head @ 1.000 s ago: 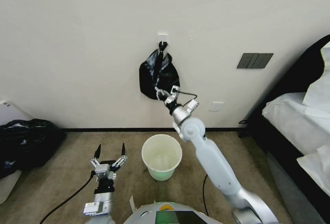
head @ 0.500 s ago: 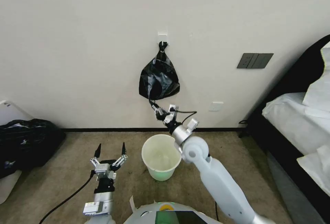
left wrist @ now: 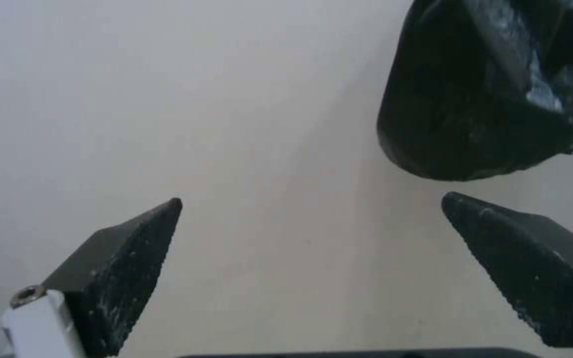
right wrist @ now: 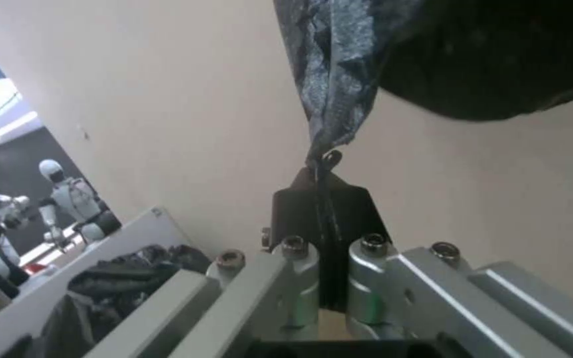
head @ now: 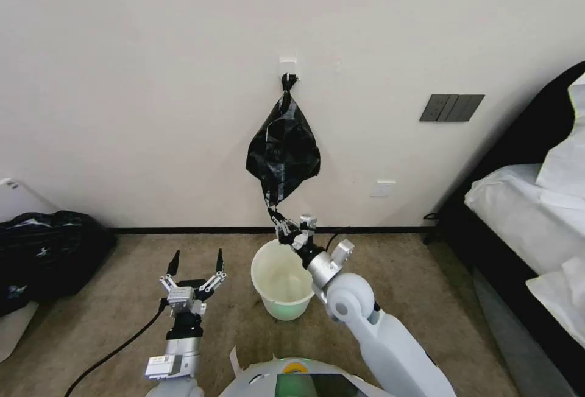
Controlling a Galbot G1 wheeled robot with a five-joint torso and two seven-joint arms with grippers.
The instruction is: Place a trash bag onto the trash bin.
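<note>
Right gripper point(head: 275, 212) was clamped shut on the bottom tip of the trash bag point(head: 283, 150); in the right wrist view the film ran pinched between the closed jaws of the right gripper point(right wrist: 323, 186). Gripper sat just above the far rim of the trash bin point(head: 286, 277), at about 12 o'clock from the bin's centre. Bag above it was drawn into a taut teardrop, its knotted top hooked on the wall hook point(head: 288, 70).

Left gripper point(head: 195, 261) was parked low at 9 o'clock of the bin, jaws spread, holding nothing.

Risk, as judged: the knot may hold on the hook while the pull goes on, so the thin film could tear or slip out of the pinch. If it frees suddenly, the bag could drop outside the bin.

Versus one second earlier: the right gripper had come down from the bag's lower edge to bin-rim height, and the bag had stretched from bulging to elongated. Left arm unchanged.
</note>
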